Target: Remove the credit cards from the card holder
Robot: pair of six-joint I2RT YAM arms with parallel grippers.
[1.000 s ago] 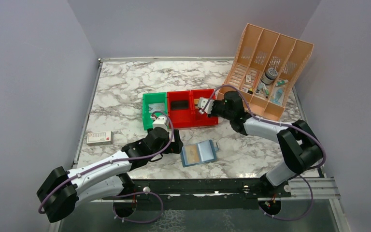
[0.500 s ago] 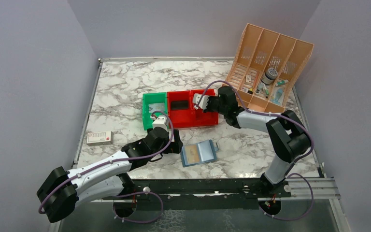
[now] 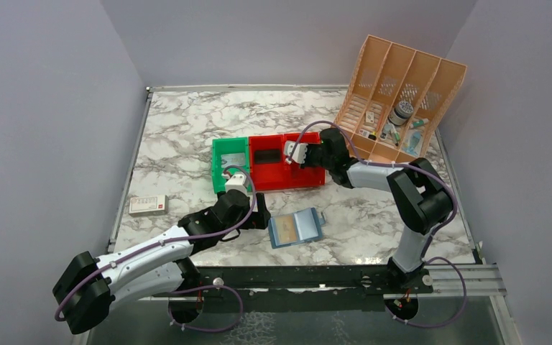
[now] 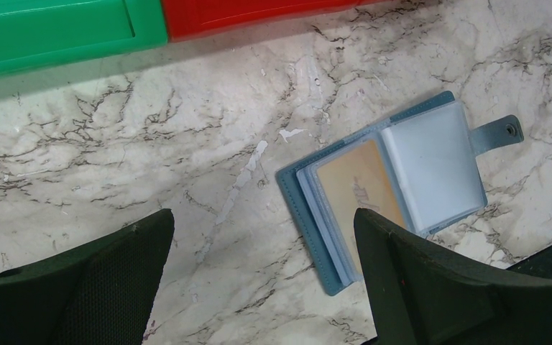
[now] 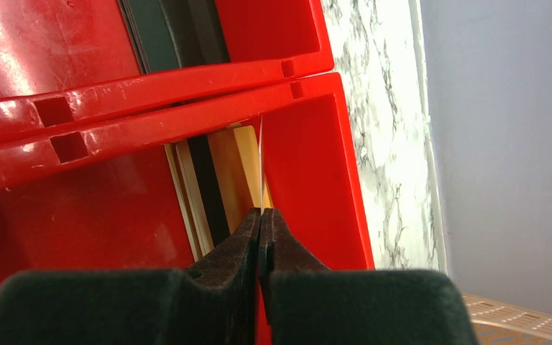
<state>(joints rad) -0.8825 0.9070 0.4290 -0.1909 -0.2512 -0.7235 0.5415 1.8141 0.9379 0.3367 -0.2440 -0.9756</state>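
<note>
The marble table (image 3: pixel 187 122) carries all items. A peach slotted organizer (image 3: pixel 402 100) lies tilted at the far right corner, with small items in its compartments. Three bins stand touching in a row at mid-table: the green bin (image 3: pixel 230 164), the middle red bin (image 3: pixel 267 167) and the end red bin (image 3: pixel 307 175).

The card holder (image 3: pixel 296 227) lies open and flat on the table nearer the arm bases, apart from the bins. Its left panel shows a tan-gold card (image 4: pixel 356 190) in a pocket. Its right panel is pale; whether a card sits there cannot be told.

The left gripper (image 4: pixel 259 287) hovers low over the table just left of the card holder, jaws spread wide, holding nothing.

The right gripper (image 5: pixel 261 215) is inside the end red bin, jaws pressed together on a thin pale card (image 5: pixel 261 165) seen edge-on. Tan cards (image 5: pixel 241 165) lie flat beside it on the bin floor.

A white-and-red box (image 3: pixel 147 205) lies near the left table edge.
</note>
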